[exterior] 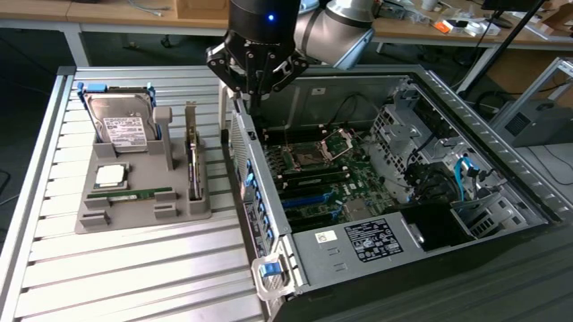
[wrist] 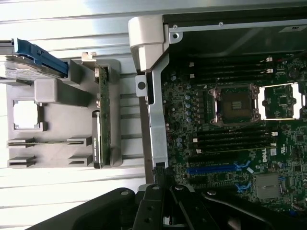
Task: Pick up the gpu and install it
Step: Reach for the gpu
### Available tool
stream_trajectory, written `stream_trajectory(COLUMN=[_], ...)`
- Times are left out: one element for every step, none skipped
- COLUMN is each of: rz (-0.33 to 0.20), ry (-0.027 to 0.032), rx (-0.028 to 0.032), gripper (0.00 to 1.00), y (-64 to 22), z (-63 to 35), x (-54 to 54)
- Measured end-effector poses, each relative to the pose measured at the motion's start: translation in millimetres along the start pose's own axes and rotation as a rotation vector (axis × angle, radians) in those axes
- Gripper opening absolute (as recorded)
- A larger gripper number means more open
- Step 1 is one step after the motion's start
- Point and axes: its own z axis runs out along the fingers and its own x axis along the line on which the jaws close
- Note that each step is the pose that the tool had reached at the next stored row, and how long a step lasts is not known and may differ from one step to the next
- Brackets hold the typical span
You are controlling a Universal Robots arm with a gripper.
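Observation:
The gpu (exterior: pixel 192 161) stands on its long edge in the right-hand slot of a grey holder (exterior: pixel 134 215), silver bracket at the far end. It appears from above as a thin dark strip, the gpu (wrist: pixel 101 122). My gripper (exterior: pixel 253 100) hangs shut and empty above the open computer case's left wall, to the exterior view's right of the gpu and well above it. In the wrist view the gripper (wrist: pixel 160 181) sits over the case wall's edge (wrist: pixel 156 120), with the motherboard (wrist: pixel 230 124) beside it.
The holder also carries a silver hard drive (exterior: pixel 121 124), a square processor (exterior: pixel 110 176) and a slim green memory stick (exterior: pixel 134 193). The open case (exterior: pixel 501 168) lies on the slatted table (exterior: pixel 134 282). Blue slots (wrist: pixel 216 168) show on the board.

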Motion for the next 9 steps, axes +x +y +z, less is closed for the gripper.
stream_trajectory(rz=[0.000,0.000,0.000,0.000,0.000,0.000,0.000,0.000,0.000], ry=[0.0000,0.0000,0.0000,0.0000,0.0000,0.0000,0.0000,0.0000,0.0000], rx=[0.0000,0.0000,0.0000,0.0000,0.0000,0.0000,0.0000,0.0000,0.0000], gripper=[0.11,0.11,0.11,0.11,0.11,0.11,0.11,0.11,0.11], y=[0.0,0.0,-0.1,-0.1,-0.1,-0.1,-0.1,-0.1,-0.1], z=[0.0,0.0,0.0,0.0,0.0,0.0,0.0,0.0,0.0], x=[0.2,0.5,0.6,0.8,1.0,1.2,1.4,1.5,1.7])
